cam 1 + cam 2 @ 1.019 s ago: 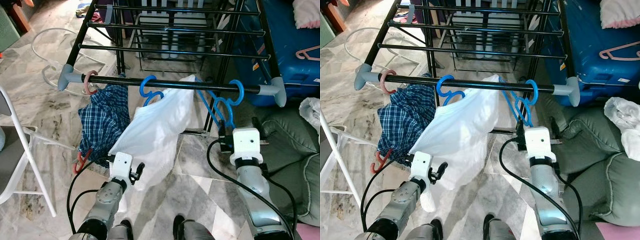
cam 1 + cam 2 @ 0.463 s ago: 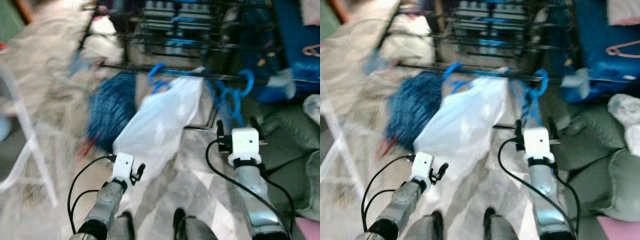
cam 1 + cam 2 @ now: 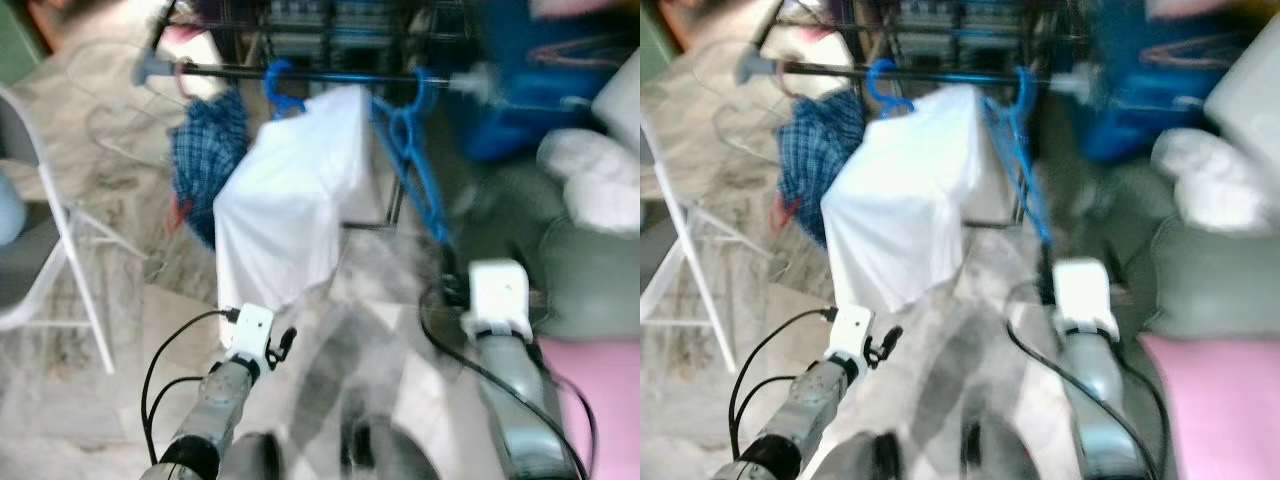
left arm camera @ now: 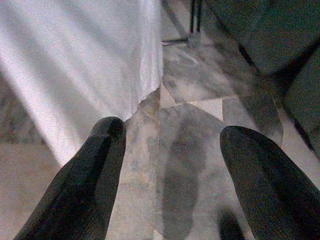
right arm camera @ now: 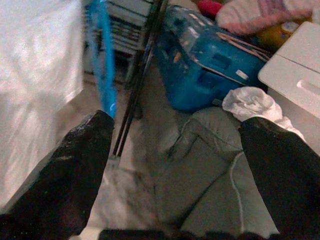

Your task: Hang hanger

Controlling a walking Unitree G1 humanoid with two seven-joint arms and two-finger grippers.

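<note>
On the rack's front bar: a blue hanger (image 3: 408,140) hangs by its hook near the bar's right end; its long body runs down and to the robot's right, slanting toward the right arm. The head views are blurred.
Drying rack (image 3: 300,72): black bar with grey end caps, across the top of the head views.
White garment (image 3: 285,195): hangs from the bar on another blue hanger (image 3: 278,88), just left of the first, reaching down toward the marble floor (image 3: 120,330).
Plaid shirt (image 3: 208,150): blue, hanging further left, beside a pink hook (image 3: 183,82).
Left gripper (image 4: 167,150): high above the floor, fingers spread wide, nothing between them; the white garment's hem lies just ahead.
Right gripper (image 5: 175,150): fingers spread wide and empty; the blue hanger's lower end is just beside one finger (image 5: 75,170), contact unclear.
Surroundings: blue suitcase (image 5: 210,65), grey-green sofa (image 5: 200,170) with white cloth (image 5: 252,102), folding chair (image 3: 40,230) at left.
</note>
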